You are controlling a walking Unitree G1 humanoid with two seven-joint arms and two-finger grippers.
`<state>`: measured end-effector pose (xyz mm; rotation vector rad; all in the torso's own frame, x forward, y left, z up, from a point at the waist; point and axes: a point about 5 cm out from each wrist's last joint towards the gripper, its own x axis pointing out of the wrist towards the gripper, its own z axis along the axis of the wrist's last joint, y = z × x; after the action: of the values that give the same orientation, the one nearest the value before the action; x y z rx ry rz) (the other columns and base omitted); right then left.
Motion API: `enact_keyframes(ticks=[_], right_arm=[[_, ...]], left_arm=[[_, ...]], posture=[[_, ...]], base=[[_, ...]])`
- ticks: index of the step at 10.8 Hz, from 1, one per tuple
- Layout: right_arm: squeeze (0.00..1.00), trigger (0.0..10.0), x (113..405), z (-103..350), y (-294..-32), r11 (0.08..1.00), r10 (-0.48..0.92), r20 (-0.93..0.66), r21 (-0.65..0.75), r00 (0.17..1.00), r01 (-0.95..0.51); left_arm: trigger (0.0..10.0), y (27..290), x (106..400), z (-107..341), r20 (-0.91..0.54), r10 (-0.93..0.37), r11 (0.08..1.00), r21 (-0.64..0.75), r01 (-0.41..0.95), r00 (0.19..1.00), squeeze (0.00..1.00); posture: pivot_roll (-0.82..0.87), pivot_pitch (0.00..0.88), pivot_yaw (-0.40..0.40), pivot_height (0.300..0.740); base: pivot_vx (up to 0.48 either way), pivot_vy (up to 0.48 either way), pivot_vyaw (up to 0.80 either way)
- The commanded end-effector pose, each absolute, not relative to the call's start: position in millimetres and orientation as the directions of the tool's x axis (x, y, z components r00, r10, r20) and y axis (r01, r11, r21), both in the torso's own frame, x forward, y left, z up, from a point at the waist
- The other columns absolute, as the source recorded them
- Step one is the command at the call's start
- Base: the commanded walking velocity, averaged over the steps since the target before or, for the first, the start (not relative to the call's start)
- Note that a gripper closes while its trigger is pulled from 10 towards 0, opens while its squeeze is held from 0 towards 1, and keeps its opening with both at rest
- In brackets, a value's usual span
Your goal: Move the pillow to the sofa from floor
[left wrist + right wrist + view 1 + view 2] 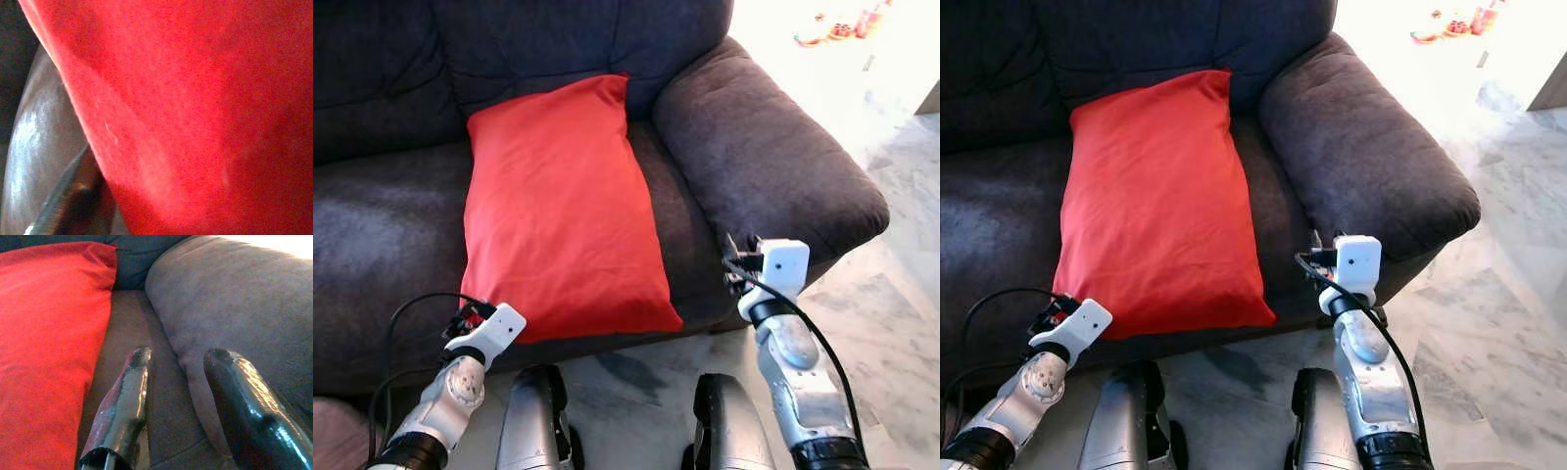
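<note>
The red pillow (558,206) lies lengthwise on the seat of the dark grey sofa (382,235), its far end leaning on the backrest. My left gripper (470,315) is at the pillow's near left corner by the seat's front edge; in the left wrist view the red fabric (195,107) presses right up against it. My right gripper (181,355) stands open over the seat's front edge, in the gap between the pillow (44,333) and the right armrest (234,308), with nothing between its fingers.
The sofa's broad right armrest (764,157) rises beside my right arm. Pale marble floor (891,323) runs off to the right, with small colourful things (832,29) far back. My two legs (538,421) stand close to the sofa front.
</note>
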<state>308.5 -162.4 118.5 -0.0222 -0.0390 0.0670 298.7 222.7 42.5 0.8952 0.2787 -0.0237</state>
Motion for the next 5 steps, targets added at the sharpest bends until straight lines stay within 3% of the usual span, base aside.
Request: enact_keyframes(ticks=[1, 5], right_arm=[[0.00, 10.0, 306.3, 120.8, -164.1, 0.998, 0.065, 0.043, -0.026, 0.997, -0.063], [0.00, 10.0, 301.8, 105.1, -169.6, 0.997, 0.062, -0.047, -0.051, 0.997, -0.065]], left_arm=[[0.0, 226.1, 297.8, 39.2, -0.267, 0.101, 0.637, 0.757, 0.144, 0.959, 0.00], [0.0, 226.4, 297.3, 39.8, -0.265, 0.090, 0.639, 0.755, 0.149, 0.960, 0.00]], posture=[[0.02, 0.173, 0.016, 0.547], [0.02, 0.180, 0.012, 0.547]], base=[[0.000, 0.000, 0.00], [0.000, 0.000, 0.00]])
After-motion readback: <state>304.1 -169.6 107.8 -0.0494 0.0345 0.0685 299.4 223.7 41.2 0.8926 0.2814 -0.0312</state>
